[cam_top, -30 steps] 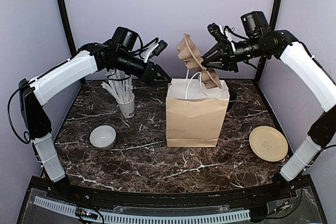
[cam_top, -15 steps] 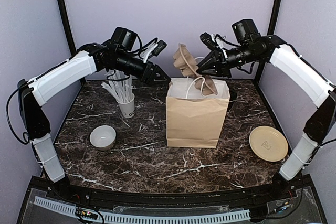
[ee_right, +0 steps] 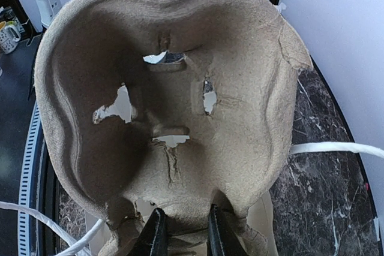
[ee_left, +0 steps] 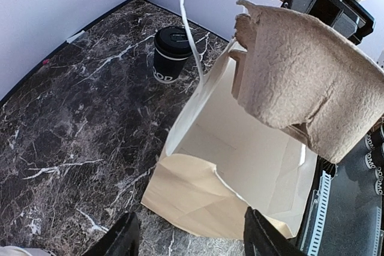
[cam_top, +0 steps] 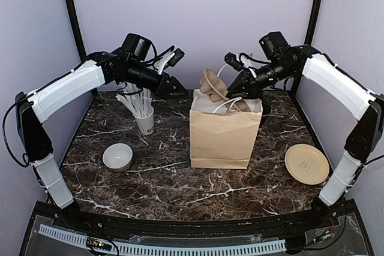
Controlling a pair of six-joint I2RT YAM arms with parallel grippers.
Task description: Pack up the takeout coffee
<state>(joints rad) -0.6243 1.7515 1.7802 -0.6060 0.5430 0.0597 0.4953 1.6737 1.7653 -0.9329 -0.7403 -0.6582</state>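
The takeout coffee (ee_left: 172,53), a small black cup with a black lid, stands on the table beyond the brown paper bag (ee_left: 204,199). In the top view only a dark edge of the coffee (cam_top: 264,111) shows behind the bag (cam_top: 221,136). My right gripper (cam_top: 238,90) is shut on a brown pulp cup carrier (cam_top: 215,86) and holds it tilted in the bag's open mouth. The carrier fills the right wrist view (ee_right: 180,76), pinched at its lower edge by the right gripper (ee_right: 185,235). My left gripper (cam_top: 173,90) is open and empty beside the bag's left rim, seen also in the left wrist view (ee_left: 192,238).
A white cup of white sticks (cam_top: 143,118) stands left of the bag. A white bowl (cam_top: 117,156) sits at the front left and a tan plate (cam_top: 306,163) at the right. The bag's white handles (ee_left: 191,34) stick up.
My right gripper has moved down, lowering the carrier from above the bag into its mouth. My left gripper has shifted slightly left and down.
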